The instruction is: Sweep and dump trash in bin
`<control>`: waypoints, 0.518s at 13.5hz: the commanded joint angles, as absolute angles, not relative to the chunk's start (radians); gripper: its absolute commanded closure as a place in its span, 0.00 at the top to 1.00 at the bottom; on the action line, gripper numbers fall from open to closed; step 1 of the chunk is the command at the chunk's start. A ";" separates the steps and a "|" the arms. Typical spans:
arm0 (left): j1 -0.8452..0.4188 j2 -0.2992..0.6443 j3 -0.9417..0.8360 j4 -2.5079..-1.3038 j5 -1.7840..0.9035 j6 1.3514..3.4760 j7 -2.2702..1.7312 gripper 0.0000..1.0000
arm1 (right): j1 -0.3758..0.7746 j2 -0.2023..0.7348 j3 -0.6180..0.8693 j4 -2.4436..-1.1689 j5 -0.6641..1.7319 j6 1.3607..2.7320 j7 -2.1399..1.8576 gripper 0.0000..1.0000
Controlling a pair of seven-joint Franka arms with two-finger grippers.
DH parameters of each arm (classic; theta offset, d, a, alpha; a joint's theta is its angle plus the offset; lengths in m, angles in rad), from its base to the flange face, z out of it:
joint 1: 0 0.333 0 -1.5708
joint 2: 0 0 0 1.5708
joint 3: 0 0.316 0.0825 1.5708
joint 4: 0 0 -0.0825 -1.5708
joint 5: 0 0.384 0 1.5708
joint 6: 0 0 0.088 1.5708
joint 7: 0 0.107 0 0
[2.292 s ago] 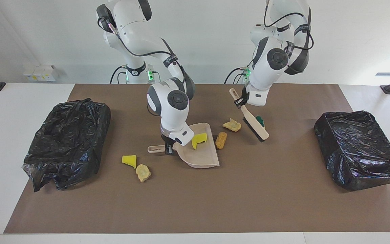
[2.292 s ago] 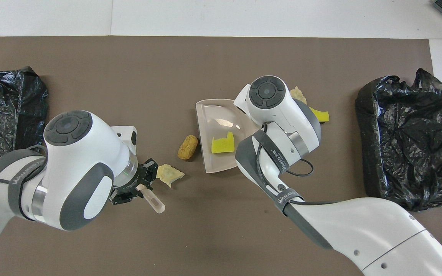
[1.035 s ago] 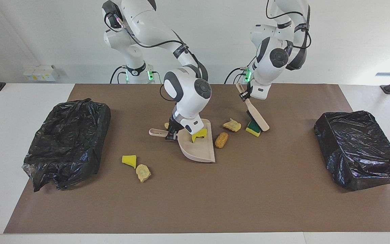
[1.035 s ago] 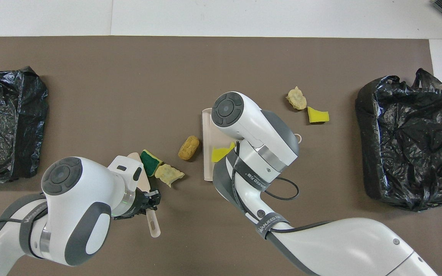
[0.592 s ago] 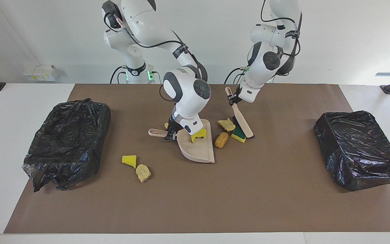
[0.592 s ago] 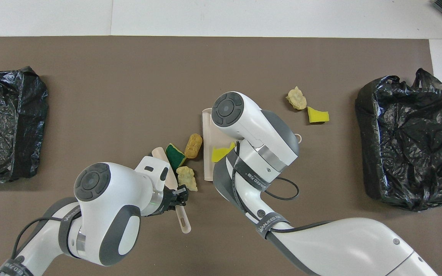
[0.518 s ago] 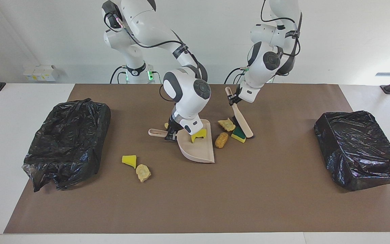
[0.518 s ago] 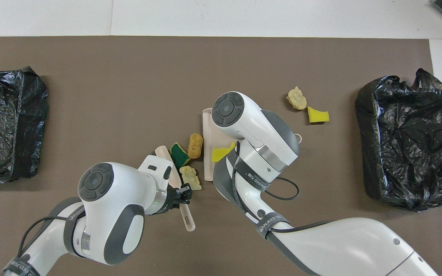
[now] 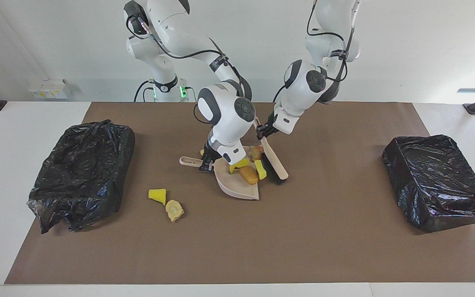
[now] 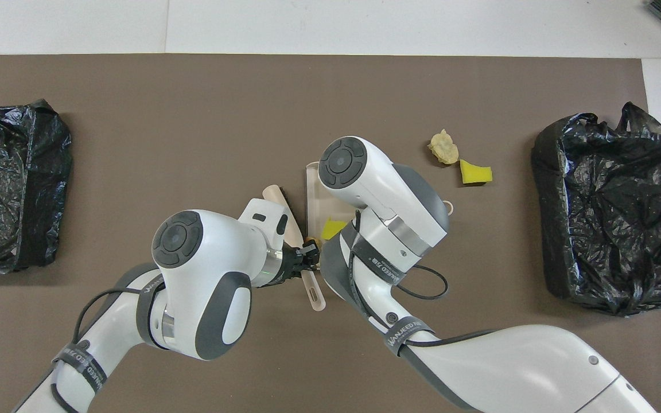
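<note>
Since half a second ago the brush point(image 9: 273, 163) has swept toward the right arm's end, pushing the brown nugget point(image 9: 248, 175), the green-topped sponge point(image 9: 260, 169) and a beige foam lump point(image 9: 256, 153) onto the dustpan point(image 9: 237, 190) — they now lie in it with the yellow sponge wedge point(image 9: 239, 164). The left hand point(image 9: 262, 131) is pressed together on the brush handle, with the bristle head down at the pan's open edge. The right hand point(image 9: 205, 162) is pinching the dustpan handle point(image 9: 189, 161) and holds the pan tilted, its lip on the brown mat point(image 9: 303, 231).

Two bits remain loose on the surface, farther from the robots and toward the right arm's end: another yellow wedge point(image 9: 157, 195) just beside a second foam lump point(image 9: 174, 210). One black-lined bin point(image 9: 81, 173) stands at the right arm's end, the other bin point(image 9: 439, 181) at the left arm's end — both well apart from the pan.
</note>
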State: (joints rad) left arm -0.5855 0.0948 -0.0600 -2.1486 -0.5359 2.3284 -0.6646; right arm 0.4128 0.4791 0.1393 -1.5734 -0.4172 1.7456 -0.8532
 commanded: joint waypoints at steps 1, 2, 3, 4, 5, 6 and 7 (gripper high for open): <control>-0.594 0.123 -0.098 -2.106 -0.557 2.368 -0.650 0.00 | 0.400 0.469 0.153 -1.583 -0.430 1.738 -0.827 0.00; -0.588 0.124 -0.106 -2.099 -0.557 2.365 -0.650 0.00 | 0.399 0.469 0.153 -1.583 -0.430 1.738 -0.825 0.00; -0.583 0.126 -0.104 -2.097 -0.555 2.365 -0.650 0.00 | 0.397 0.469 0.152 -1.585 -0.430 1.740 -0.827 0.00; -0.581 0.124 -0.104 -2.095 -0.554 2.370 -0.650 0.00 | 0.397 0.469 0.153 -1.586 -0.428 1.740 -0.825 0.00; -0.580 0.120 -0.103 -2.086 -0.543 2.370 -0.656 0.00 | 0.397 0.469 0.153 -1.588 -0.428 1.741 -0.827 0.00; -0.560 0.109 -0.103 -2.079 -0.545 2.356 -0.661 0.00 | 0.397 0.469 0.153 -1.588 -0.426 1.743 -0.827 0.00; -0.534 0.083 -0.103 -2.076 -0.546 2.339 -0.667 0.00 | 0.397 0.469 0.153 -1.588 -0.426 1.743 -0.827 0.00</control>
